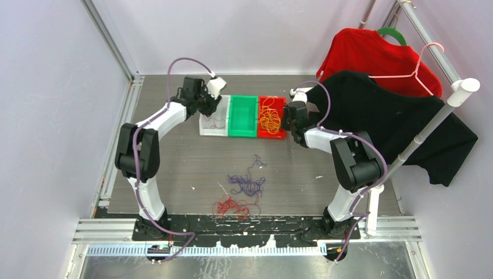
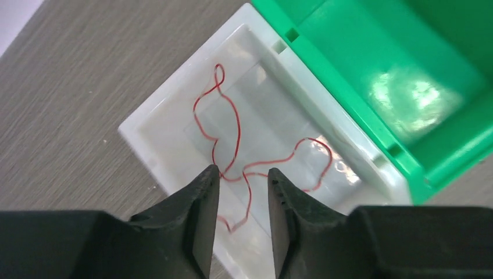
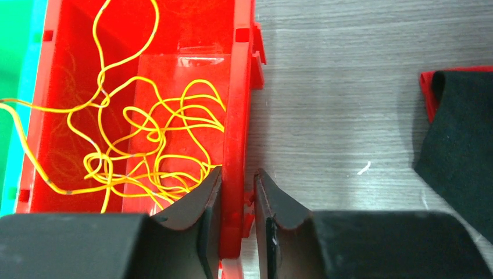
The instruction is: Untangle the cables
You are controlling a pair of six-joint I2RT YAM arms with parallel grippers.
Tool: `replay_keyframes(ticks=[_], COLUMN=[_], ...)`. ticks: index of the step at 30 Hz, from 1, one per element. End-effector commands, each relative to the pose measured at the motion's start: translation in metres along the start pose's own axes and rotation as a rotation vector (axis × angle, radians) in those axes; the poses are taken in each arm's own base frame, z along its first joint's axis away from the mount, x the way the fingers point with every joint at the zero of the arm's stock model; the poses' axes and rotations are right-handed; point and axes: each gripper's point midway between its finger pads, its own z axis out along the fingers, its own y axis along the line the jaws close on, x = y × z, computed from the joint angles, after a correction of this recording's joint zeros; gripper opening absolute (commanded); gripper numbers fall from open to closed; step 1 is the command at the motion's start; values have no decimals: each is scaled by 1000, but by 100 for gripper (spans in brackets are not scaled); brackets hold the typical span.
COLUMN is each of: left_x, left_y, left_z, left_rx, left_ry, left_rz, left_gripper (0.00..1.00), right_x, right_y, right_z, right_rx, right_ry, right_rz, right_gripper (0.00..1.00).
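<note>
Left gripper: the left gripper point(image 2: 243, 171) hangs over the white bin point(image 2: 145, 125), its jaws parted a narrow way and holding nothing.
Red cable: one thin red cable point(image 2: 239, 135) lies loose on the white bin's floor, straight under the left fingertips; part of it shows in the gap between them.
Right gripper: the right gripper point(image 3: 237, 172) sits narrow astride the right wall of the red bin point(image 3: 232, 116), one finger inside and one outside, closed on that wall.
Yellow cables: a tangle of yellow cables point(image 3: 174, 125) fills the red bin, just left of the inner finger.
Loose clumps: a dark purple-blue clump point(image 1: 247, 185) and a red clump point(image 1: 231, 206) lie on the table point(image 1: 174, 163) at its near middle, just beside each other and well apart from both grippers.
Bins: white, green bin point(image 2: 349, 46) and red stand side by side in a row at the far middle.
Obstacles: a black garment point(image 1: 395, 116) and a red garment point(image 1: 366, 52) hang on a rack point(image 1: 430, 125) at the right, the black one near the right arm.
</note>
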Motion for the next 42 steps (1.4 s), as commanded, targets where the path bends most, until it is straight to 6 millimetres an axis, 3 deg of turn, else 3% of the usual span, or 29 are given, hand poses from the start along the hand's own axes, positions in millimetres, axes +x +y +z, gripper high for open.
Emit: replay_keyframes(ticks=[1,7,14,21,24,28,32,35,38,42], left_x=[-43,-52,-63,-44,-29,-7,27,53,79,97], left_y=[-2,-9,-12,-38,-65,-121,-181,-221,-256,-284], left_z=[-41,-54,-85,-122,-142,-176,-206,-214,-215,-210], left_rx=[76,111,127,207,321,542,740,845,934,1006], left_ry=[-95,-110,-115,-59,-29,12,102,174,256,317], left_rz=[-59,-85,-83,-49,-27,33,141,236,324,407], left_gripper=[41,54,65,70,70,70,69,69,67,64], right_x=[-17,-7,11,17,13,-4,-28,-38,-39,-46], right_y=[9,14,18,17,17,15,8,7,5,-7], right_z=[-15,-26,-46,-70,-76,-86,-105,-119,-128,-136], right_rx=[-52,-94,-101,-70,-61,-41,-16,-19,-22,27], right_ry=[-51,-27,14,-15,-34,-90,-161,-188,-194,-224], right_rz=[14,25,30,90,110,134,131,136,141,160], right_gripper=[18,14,15,23,40,60,70,79,99,100])
